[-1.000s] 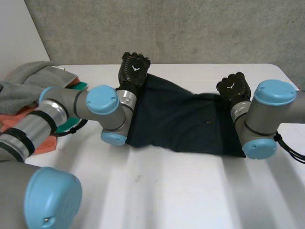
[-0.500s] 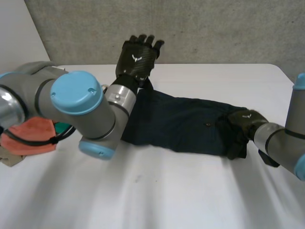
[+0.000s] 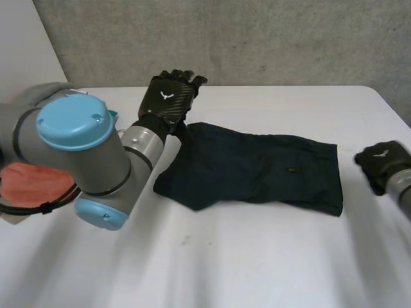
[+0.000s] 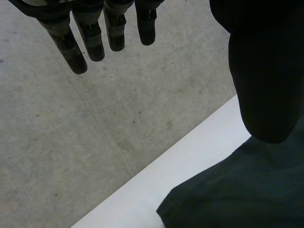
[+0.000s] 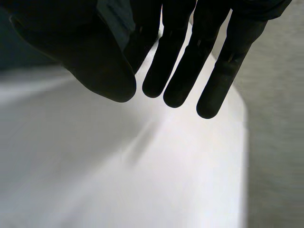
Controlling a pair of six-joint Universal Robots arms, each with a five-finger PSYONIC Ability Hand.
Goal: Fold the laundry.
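The dark navy fabric garment (image 3: 257,168) lies flat in the middle of the white counter (image 3: 244,269), long axis from 9 to 3 o'clock, its straight short edge toward 3. It looks soft, light and limp, likely to sag when lifted; the corners seem the best holds. The left hand (image 3: 168,97) hovers by its 10 o'clock corner, fingers straight, empty. The right hand (image 3: 384,163) sits clear of the cloth at 3 o'clock, fingers curled, holding nothing.
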